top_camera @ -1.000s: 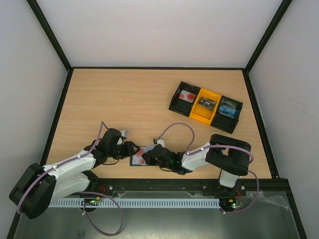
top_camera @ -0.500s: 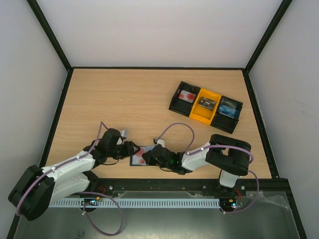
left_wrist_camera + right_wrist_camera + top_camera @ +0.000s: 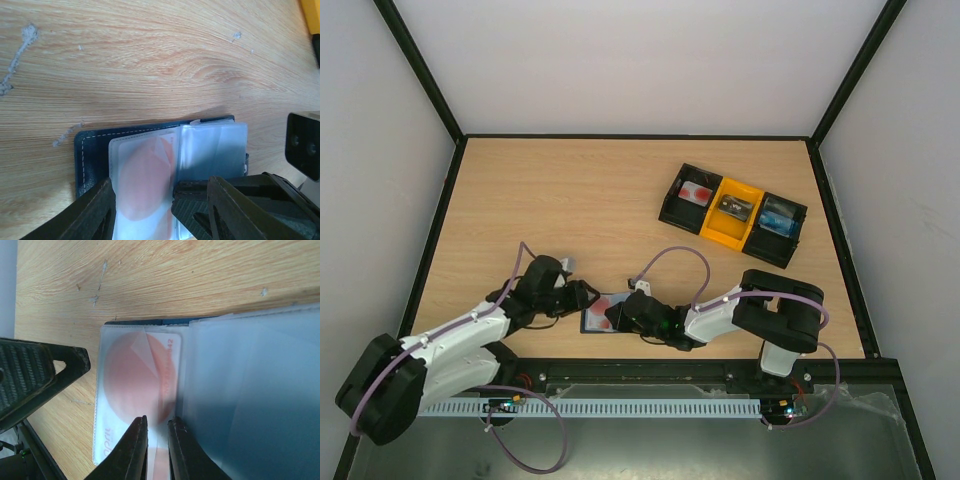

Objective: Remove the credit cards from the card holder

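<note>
Slightly more pinkish card (image 3: 611, 310) is bared than before, pinched by the nearly closed right gripper (image 3: 157, 426); the card holder (image 3: 592, 322), at six o'clock on the table (image 3: 570, 200), is straddled by the wide-open, empty left gripper (image 3: 161, 182), seemingly to steady it.

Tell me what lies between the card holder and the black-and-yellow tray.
Bare table, crossed by the right arm's purple cable; the top view shows it.
</note>
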Robot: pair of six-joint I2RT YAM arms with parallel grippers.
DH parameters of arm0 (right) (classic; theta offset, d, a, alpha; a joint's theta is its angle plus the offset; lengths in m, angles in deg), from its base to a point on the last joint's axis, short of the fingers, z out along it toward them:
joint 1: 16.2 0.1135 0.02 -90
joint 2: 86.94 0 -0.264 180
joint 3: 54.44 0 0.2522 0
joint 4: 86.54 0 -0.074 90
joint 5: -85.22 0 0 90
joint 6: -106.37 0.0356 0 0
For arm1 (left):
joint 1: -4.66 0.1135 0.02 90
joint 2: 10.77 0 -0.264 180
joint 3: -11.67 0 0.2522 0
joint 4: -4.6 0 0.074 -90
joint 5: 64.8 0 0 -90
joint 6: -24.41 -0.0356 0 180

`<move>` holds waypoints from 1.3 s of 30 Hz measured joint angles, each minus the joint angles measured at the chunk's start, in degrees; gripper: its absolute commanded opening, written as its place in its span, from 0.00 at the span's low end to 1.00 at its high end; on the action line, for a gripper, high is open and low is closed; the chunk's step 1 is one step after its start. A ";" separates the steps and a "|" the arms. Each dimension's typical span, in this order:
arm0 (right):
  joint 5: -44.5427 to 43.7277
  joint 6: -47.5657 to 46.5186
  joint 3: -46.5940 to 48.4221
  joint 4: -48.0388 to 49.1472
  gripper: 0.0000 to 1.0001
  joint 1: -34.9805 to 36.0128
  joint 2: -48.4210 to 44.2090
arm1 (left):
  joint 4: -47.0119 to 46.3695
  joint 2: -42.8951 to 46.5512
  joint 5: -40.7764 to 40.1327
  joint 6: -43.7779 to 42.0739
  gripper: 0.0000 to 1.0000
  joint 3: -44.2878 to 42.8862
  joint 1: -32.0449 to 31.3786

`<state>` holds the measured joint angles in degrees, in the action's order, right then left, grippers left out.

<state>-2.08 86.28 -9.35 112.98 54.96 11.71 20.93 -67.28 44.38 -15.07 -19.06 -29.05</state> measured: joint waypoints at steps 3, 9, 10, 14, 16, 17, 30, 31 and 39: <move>0.00 0.00 0.02 0.00 0.14 0.00 0.00 | -0.07 -1.03 -0.13 -0.22 0.53 0.00 0.00; -0.02 0.00 0.02 -0.02 0.14 0.00 0.00 | -1.42 -3.30 0.17 -0.55 0.52 0.61 0.00; -0.02 0.00 0.02 0.00 0.14 0.00 0.00 | -1.95 -3.54 0.33 -0.57 0.52 0.94 0.02; -0.04 0.00 0.02 -0.02 0.14 0.00 0.00 | -3.41 -4.11 0.79 -0.57 0.46 1.62 0.02; -0.02 0.02 0.02 0.00 0.14 0.00 0.00 | -3.58 -4.11 0.94 -0.42 0.42 1.75 0.02; -0.04 0.02 0.02 0.00 0.14 0.00 0.00 | -3.63 -4.09 1.09 -0.37 0.40 1.81 0.02; 0.15 1.25 -0.76 2.21 0.26 0.02 -0.04 | -9.18 1.77 6.45 4.35 0.20 5.35 0.04; 0.20 1.20 -0.76 2.27 0.27 0.02 -0.13 | -9.57 2.05 6.71 4.74 0.20 5.55 0.04; 0.11 1.55 -4.33 3.06 0.40 0.07 -4.07 | -13.77 3.61 9.27 8.24 0.21 7.21 0.04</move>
<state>-1.97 87.83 -13.68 116.04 55.02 7.65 7.16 -63.67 53.65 -6.83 -11.85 -29.01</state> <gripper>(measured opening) 0.388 0.199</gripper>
